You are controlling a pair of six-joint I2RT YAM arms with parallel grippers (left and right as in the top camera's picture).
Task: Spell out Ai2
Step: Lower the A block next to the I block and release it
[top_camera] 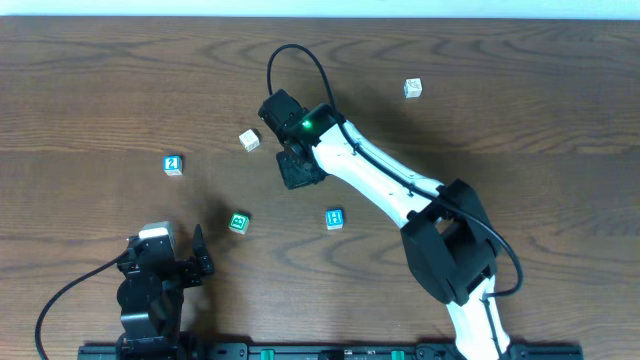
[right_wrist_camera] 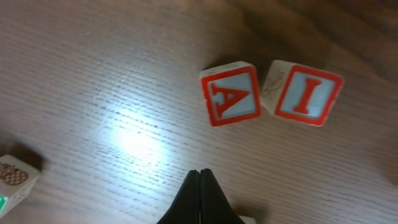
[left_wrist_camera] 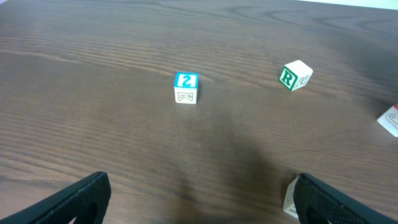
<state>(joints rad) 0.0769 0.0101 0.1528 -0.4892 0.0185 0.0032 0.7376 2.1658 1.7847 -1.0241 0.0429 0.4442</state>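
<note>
Finishes — wood on wood
Table (right_wrist_camera: 74,74) dark grained wood, slight sheen; A cube (right_wrist_camera: 230,93), I cube (right_wrist_camera: 309,94) pale wood, painted faces; left gripper (left_wrist_camera: 200,182) matt black.

Dark wood-grain bench (top_camera: 100,60), carrying small cubes scattered flat on it. Just ahead of the right tool (right_wrist_camera: 200,174): A cube (right_wrist_camera: 230,93) and I cube (right_wrist_camera: 308,94) side by side, red letters up, touching or nearly so. Near the same tool, toward the robot's base: H cube (top_camera: 334,219). On its other flank, just beside it: pale cube (top_camera: 249,140). Well ahead of the left tool (left_wrist_camera: 202,186): 2 cube (left_wrist_camera: 186,87), upright, numeral on top. Between the two tools: green cube (top_camera: 238,222). Well apart from both tools, past the right one: far cube (top_camera: 413,88), alone.
</note>
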